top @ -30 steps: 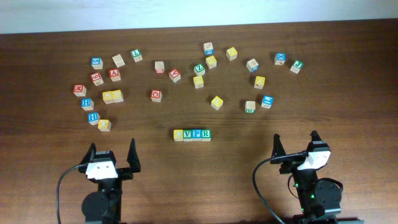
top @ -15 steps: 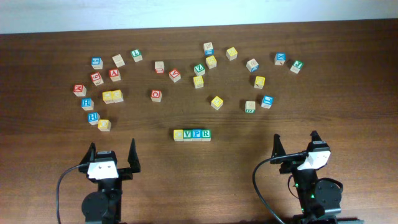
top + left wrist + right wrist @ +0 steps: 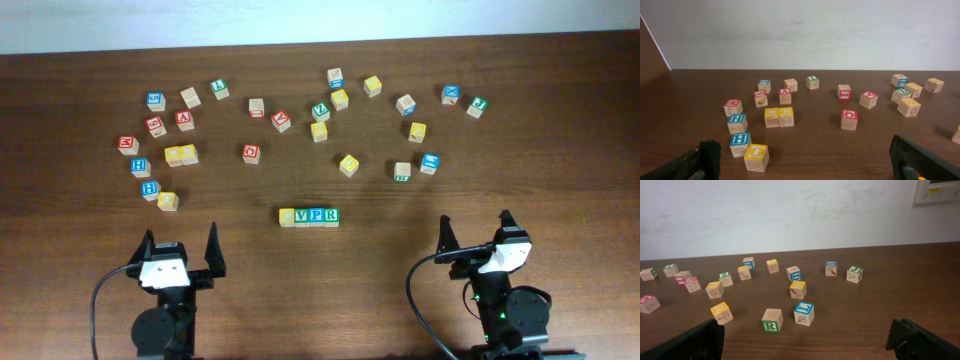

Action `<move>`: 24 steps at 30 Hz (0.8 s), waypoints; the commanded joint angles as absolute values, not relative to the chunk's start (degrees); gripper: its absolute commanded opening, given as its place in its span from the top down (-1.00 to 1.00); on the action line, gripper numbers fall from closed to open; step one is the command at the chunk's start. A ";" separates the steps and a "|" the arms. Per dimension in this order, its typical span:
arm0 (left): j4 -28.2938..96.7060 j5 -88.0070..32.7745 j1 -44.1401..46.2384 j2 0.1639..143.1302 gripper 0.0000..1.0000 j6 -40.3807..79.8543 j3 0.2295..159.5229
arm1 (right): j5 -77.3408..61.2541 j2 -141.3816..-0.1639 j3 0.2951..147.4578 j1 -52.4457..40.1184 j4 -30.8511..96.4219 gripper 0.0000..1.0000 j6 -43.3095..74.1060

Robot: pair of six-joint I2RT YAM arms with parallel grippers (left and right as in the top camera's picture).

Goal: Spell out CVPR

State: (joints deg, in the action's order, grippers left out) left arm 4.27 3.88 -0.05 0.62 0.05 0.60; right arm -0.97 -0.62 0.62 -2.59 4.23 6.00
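A row of four letter blocks (image 3: 309,216) lies at the table's front centre: a yellow block, a green V, a blue P and a green R, touching side by side. The yellow block's letter is too small to read. My left gripper (image 3: 181,248) is open and empty at the front left, well apart from the row. My right gripper (image 3: 475,232) is open and empty at the front right. Its wrist view shows a loose green R block (image 3: 772,320) and a blue block (image 3: 804,313) ahead of the fingers.
Many loose letter blocks lie scattered across the far half of the table. A yellow O block (image 3: 756,157) and a blue H block (image 3: 740,144) sit near the left fingers. A yellow pair (image 3: 181,155) stands at the left.
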 commanded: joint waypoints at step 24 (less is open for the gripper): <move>4.58 3.90 0.21 0.30 -0.98 0.82 0.47 | 0.23 -0.19 0.32 -2.17 4.75 -0.96 -1.26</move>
State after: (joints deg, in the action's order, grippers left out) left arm 4.27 3.88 -0.05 0.62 0.05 0.60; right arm -0.69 -0.62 0.62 -2.59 4.25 -0.67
